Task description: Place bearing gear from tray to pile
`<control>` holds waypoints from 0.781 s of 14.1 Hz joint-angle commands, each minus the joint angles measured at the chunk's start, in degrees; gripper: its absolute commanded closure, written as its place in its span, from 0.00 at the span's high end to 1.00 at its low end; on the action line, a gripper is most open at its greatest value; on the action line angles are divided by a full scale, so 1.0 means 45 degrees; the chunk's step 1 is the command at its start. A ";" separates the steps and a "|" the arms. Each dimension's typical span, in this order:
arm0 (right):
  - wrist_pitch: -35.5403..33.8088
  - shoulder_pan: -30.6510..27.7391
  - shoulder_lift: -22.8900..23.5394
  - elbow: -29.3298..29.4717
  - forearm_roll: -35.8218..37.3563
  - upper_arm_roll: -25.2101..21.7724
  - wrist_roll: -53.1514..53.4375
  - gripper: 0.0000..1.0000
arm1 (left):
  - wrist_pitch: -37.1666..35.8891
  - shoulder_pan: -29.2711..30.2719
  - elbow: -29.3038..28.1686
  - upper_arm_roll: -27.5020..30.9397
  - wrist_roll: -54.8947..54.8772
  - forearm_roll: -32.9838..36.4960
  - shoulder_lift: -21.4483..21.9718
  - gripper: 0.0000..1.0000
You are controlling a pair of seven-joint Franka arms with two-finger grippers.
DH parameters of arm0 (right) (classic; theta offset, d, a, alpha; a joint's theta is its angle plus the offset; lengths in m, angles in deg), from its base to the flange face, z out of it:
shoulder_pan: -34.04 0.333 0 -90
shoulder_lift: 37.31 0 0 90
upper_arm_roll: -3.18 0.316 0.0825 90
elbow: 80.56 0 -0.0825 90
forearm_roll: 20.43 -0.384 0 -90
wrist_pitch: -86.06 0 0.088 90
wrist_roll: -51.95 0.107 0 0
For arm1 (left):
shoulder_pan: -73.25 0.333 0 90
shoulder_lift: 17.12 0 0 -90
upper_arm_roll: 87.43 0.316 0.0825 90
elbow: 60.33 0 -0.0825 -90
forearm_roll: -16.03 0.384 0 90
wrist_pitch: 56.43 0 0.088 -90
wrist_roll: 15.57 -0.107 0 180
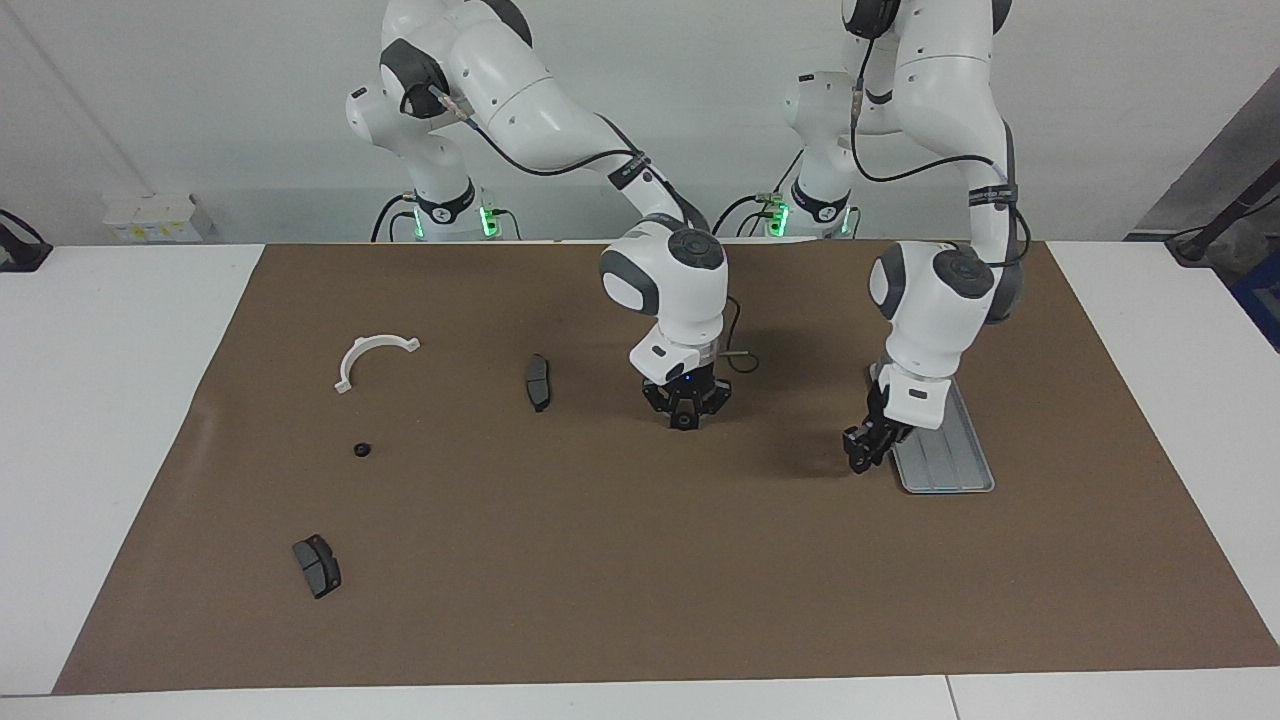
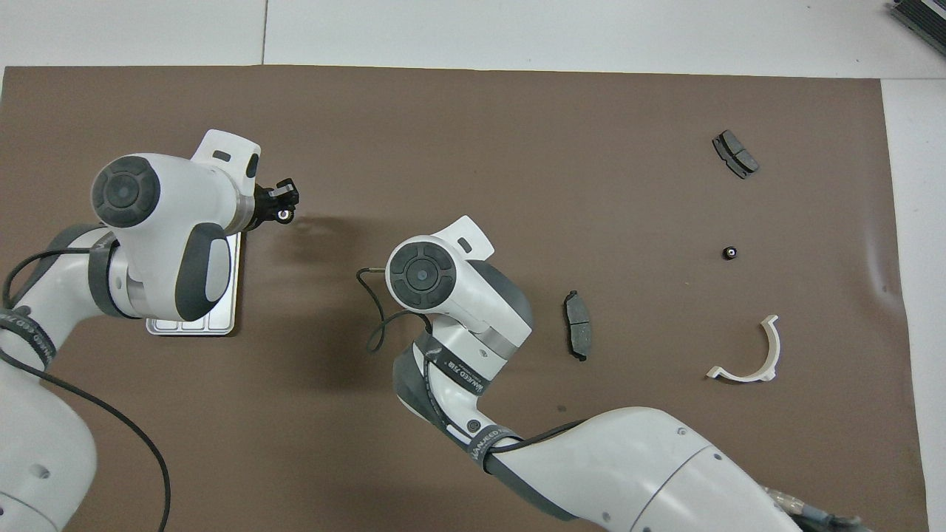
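One ridged tray (image 1: 948, 462) beside left tool (image 1: 866, 449)

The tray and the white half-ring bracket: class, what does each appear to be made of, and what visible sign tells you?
The tray looks like metal with a dull silver-grey finish; its pressed lengthwise ridges and raised rim suggest sheet metal. The white half-ring bracket looks like moulded plastic: uniform matt white, thin curved band with small end tabs, though painted metal cannot be ruled out.

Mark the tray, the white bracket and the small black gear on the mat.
tray (image 1: 950, 470): facing view, bare ridged floor.
white bracket (image 1: 372, 349): facing view, top of its arc.
small black gear (image 1: 362, 449): facing view, its middle.
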 commanded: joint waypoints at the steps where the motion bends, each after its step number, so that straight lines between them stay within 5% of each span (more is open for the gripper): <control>1: 0.0276 -0.0693 -0.0585 -0.0427 0.0371 0.0076 0.0034 0.00 | 0.0701 -0.1406 0.0086 0.0237 0.1416 -0.0128 -0.0179 0.32; 7: 0.0334 -0.2879 -0.3239 -0.3217 0.0118 0.0134 -0.2694 0.00 | 0.1192 -0.3888 -0.0070 0.0199 0.3257 -0.0128 -0.0179 0.34; 11: 0.0334 -0.4246 -0.4589 -0.4781 -0.0973 0.0154 -0.5017 0.00 | 0.1192 -0.4787 -0.0305 0.0179 0.3334 -0.0148 -0.0101 0.44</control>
